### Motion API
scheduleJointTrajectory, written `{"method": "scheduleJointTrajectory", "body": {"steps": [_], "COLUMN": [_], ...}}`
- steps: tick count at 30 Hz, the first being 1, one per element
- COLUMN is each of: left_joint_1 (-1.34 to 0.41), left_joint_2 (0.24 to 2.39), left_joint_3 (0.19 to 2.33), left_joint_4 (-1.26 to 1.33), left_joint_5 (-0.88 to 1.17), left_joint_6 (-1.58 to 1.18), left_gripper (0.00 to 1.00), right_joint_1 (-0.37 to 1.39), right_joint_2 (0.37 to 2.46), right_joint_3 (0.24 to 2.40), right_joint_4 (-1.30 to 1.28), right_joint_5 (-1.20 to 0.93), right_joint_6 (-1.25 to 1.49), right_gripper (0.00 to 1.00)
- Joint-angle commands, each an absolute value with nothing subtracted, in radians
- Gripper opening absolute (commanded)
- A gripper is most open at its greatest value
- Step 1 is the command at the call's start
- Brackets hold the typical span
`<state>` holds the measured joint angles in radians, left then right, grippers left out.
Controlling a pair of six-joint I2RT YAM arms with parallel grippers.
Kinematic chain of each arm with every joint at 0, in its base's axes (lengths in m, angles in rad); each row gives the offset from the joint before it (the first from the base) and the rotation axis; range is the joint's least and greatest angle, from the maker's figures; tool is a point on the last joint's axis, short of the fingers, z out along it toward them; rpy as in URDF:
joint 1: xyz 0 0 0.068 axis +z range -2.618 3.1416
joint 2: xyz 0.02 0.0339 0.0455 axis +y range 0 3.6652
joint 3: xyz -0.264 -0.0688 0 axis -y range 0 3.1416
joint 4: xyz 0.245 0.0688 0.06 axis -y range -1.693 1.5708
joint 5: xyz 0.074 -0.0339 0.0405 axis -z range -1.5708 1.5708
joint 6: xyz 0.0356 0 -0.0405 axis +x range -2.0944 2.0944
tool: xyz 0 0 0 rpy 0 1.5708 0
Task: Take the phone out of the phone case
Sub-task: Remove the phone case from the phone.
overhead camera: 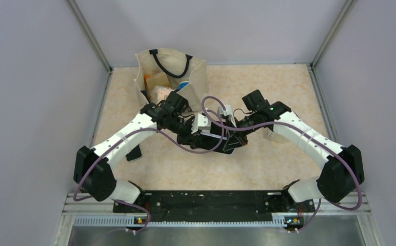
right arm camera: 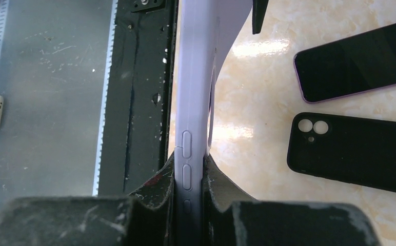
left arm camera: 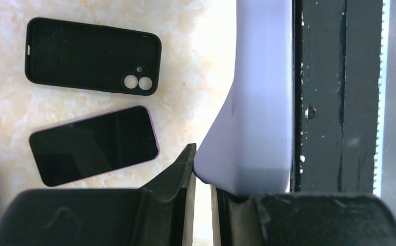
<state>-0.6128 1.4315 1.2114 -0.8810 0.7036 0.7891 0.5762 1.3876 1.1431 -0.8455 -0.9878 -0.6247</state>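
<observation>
This looks like the peeling step: the right gripper point(right arm camera: 188, 165) is clamped on the one lilac case point(right arm camera: 196, 77), held up in the air, the left gripper point(left arm camera: 202, 171) is almost closed at its bent corner and next must pull hard, while one black case point(left arm camera: 83, 54) and two phones point(left arm camera: 93, 143) lie on the table point(left arm camera: 196, 77).

A cream fabric tote bag point(overhead camera: 196, 77) with black handles is standing upright at the far side of the beige marbled bench point(overhead camera: 268, 164), holding orange, pink and blue-white packets. A black metal rail point(overhead camera: 211, 200) is running along the bench's near edge.
</observation>
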Motion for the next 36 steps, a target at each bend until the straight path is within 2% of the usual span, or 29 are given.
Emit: {"method": "scheduleJointTrajectory", "body": {"steps": [1, 28, 36], "left_joint_1": [-0.647, -0.647, -0.642], "left_joint_2": [1.437, 1.487, 1.452], "left_joint_3": [1.234, 1.156, 1.131], "left_joint_4": [-0.288, 0.050, 0.005], "left_joint_5": [0.897, 0.927, 0.958], "left_joint_6": [0.648, 0.141, 0.236], "left_gripper": [0.00, 0.00, 0.00], "right_joint_1": [0.685, 0.692, 0.692], "right_joint_2": [1.373, 1.368, 1.358], "right_joint_3": [1.184, 1.178, 1.172], "right_joint_4": [-0.705, -0.711, -0.712], "right_joint_5": [-1.258, -1.242, -1.213], "right_joint_6": [-0.672, -0.682, -0.684], "right_gripper": [0.00, 0.00, 0.00]}}
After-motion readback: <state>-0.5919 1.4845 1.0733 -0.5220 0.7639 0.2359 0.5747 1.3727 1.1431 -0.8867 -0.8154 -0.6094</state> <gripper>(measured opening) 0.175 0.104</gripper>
